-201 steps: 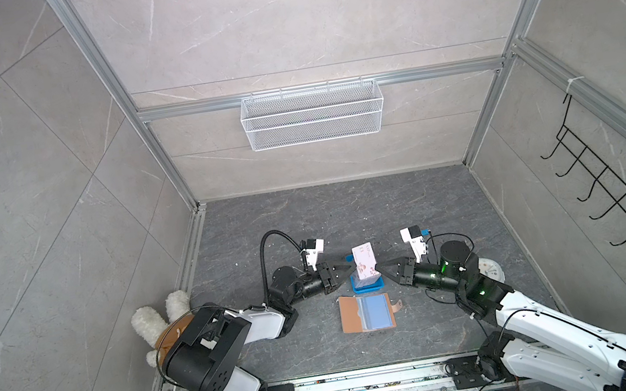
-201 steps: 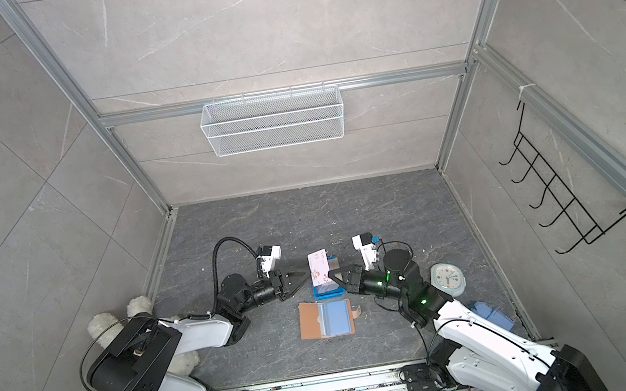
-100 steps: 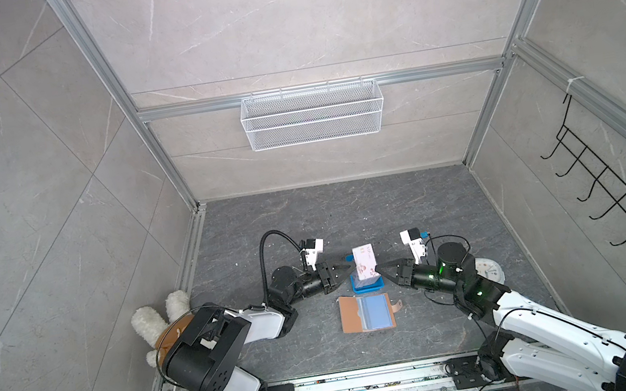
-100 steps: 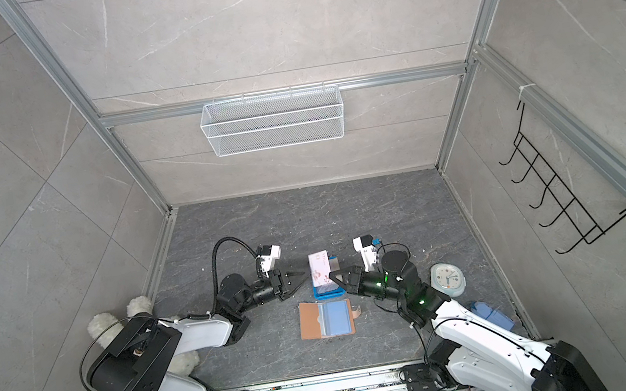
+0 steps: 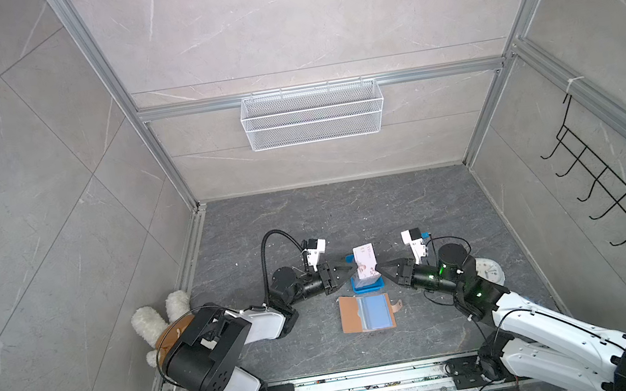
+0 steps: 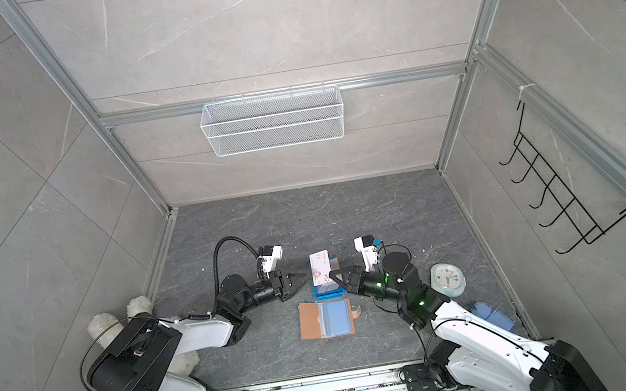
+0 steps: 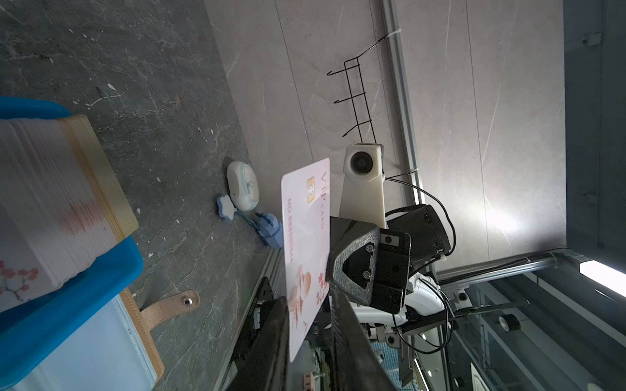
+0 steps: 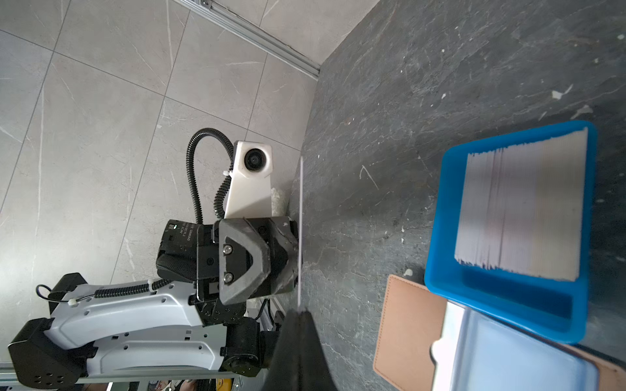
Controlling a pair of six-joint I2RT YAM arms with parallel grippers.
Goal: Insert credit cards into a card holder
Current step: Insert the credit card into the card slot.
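One card [image 5: 365,261] stands on edge in the air just above the blue tray [image 5: 367,289], between the two claws. The right claw [image 5: 379,267] is closed on one edge of it. In the right wrist view the card shows as a thin white line [image 8: 300,203] running into the pinched tips. The left claw [image 5: 353,268] meets the card from the opposite side. In the left wrist view its jaws stand partly apart astride the card's edge, with a gap between the card and one finger [image 7: 345,338], so it is not clamped. The card's face reads "VIP CARD" beside a gold chip, with red-pink prints lower down.

The blue tray sits on the tabletop [image 5: 307,226] and holds a thick stack of cards [image 8: 521,210], pale with pink marks, filling most of it.

The card holder [image 5: 350,315] lies open and flat on the tabletop just beside the tray, on the side nearer the arm bases. Its bluish clear sleeves [image 5: 377,313] face up over the tan cover. Its snap tab [image 7: 172,304] sticks out toward the right arm. Whether any sleeve holds a card cannot be told.

A wire basket [image 5: 313,121] hangs on the back wall, and a small clock [image 5: 488,269] lies by the right arm.
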